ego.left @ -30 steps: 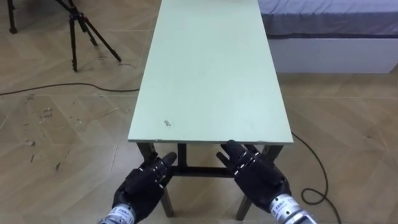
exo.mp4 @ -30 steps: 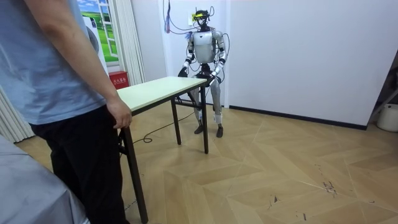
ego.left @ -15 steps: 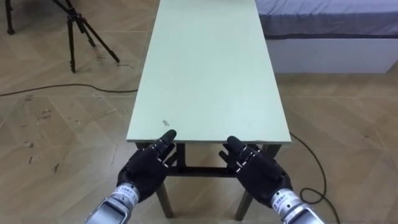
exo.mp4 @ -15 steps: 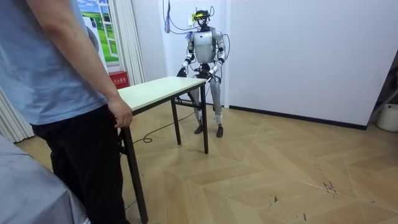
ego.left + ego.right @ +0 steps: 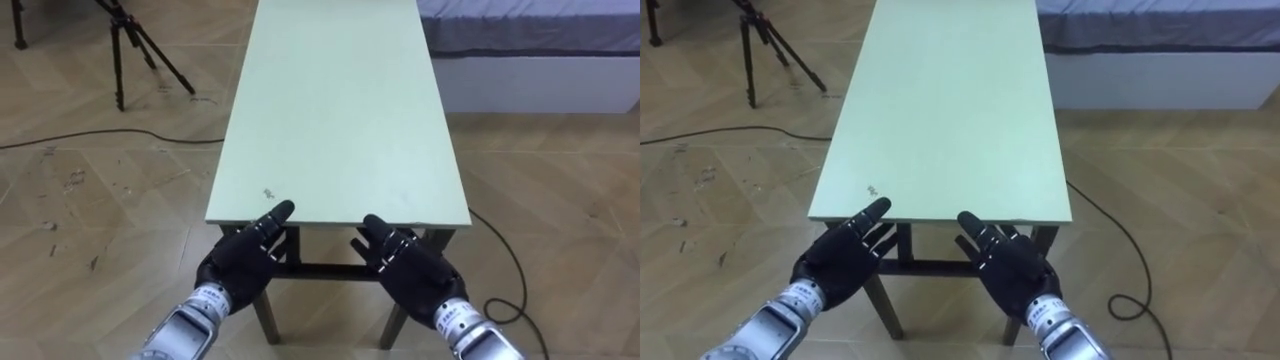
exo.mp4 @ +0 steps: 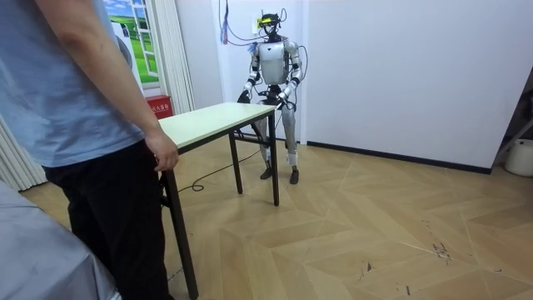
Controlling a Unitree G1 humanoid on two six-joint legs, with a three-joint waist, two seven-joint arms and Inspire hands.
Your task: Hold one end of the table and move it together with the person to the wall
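Note:
A long pale green table with dark legs stretches away from me. My left hand and right hand are both black, open, with straight fingers reaching up to the table's near short edge from just below it. The fingertips lie at the edge; whether they touch it I cannot tell. In the room view I stand at the far end of the table, and a person in a blue shirt stands at the near end with a hand on its corner.
A black tripod stands on the wood floor at the upper left, with a dark cable running across the floor. A bed lies at the upper right. A white wall is behind me in the room view.
My left hand has risen and reached forward to the table's near edge. The right hand has shifted only slightly. The person's hand stays on the far corner.

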